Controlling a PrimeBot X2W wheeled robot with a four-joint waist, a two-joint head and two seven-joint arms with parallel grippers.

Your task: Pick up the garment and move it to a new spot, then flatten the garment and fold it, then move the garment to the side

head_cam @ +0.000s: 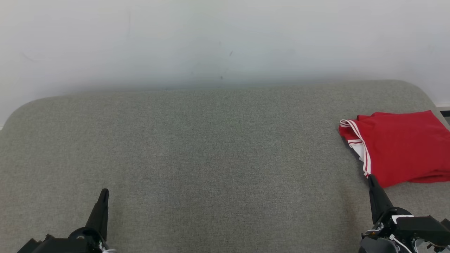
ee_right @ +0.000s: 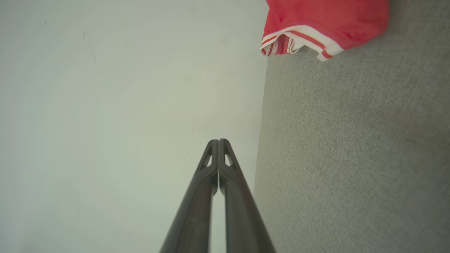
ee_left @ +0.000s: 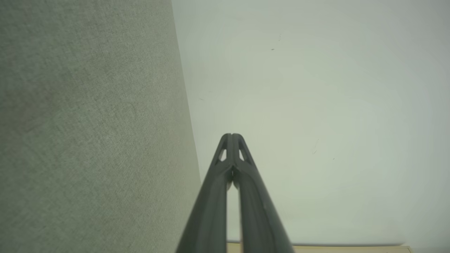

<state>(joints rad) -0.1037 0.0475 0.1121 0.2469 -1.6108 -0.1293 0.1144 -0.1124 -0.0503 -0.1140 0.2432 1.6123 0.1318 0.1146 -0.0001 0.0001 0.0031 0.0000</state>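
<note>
The garment (head_cam: 400,146) is red with white-striped trim, folded into a compact pile at the far right of the grey fabric surface (head_cam: 211,158); its trimmed edge (ee_right: 299,38) shows at the top of the right wrist view. My right gripper (head_cam: 372,179) is shut and empty, its tip just below the garment's near edge. At the lower left my left gripper (head_cam: 104,192) is shut too, holding nothing, far from the garment. Both wrist views show the fingertips pressed together: left (ee_left: 232,135), right (ee_right: 218,141).
A pale wall (head_cam: 225,38) rises behind the grey surface, whose back corners are rounded. The garment lies close to the right edge of the surface. Wide bare fabric stretches between the two grippers.
</note>
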